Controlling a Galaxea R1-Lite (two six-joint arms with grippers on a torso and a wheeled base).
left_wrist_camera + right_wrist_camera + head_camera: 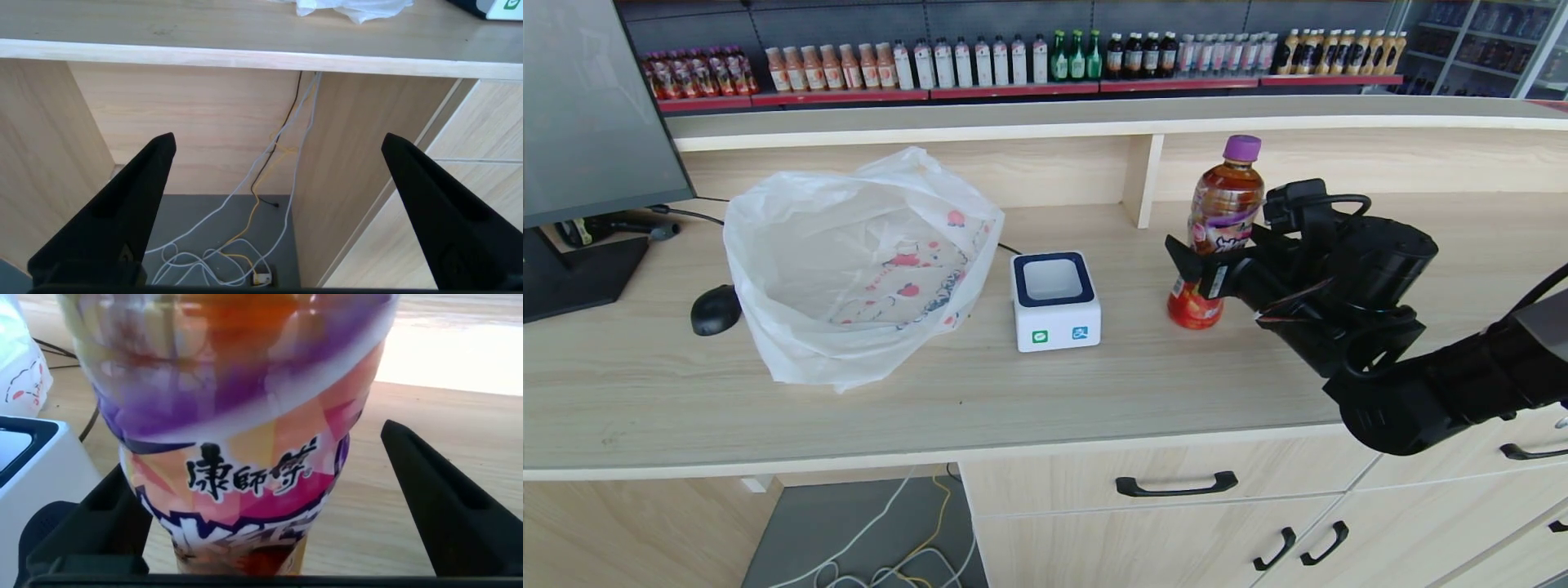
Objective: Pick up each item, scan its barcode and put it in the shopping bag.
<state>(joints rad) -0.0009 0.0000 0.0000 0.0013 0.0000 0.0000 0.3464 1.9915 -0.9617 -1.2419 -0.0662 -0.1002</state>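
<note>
A tea bottle (1223, 220) with a purple cap and pink label stands upright on the wooden counter (931, 384), right of the white scanner box (1055, 300). My right gripper (1217, 261) is open at label height, one finger on either side of the bottle. In the right wrist view the bottle (245, 457) sits between the fingers of that gripper (265, 539), and the finger farther from the scanner (33, 465) stands clear of it. The white plastic shopping bag (858, 261) gapes open left of the scanner. My left gripper (278, 147) hangs open below the counter edge, holding nothing.
A monitor (588, 106) and a black mouse (716, 309) sit at the counter's left. A raised shelf with a wooden divider (1143, 175) runs along the back. Drawers (1176, 486) lie below the counter on the right. Loose cables (245, 245) lie on the floor underneath.
</note>
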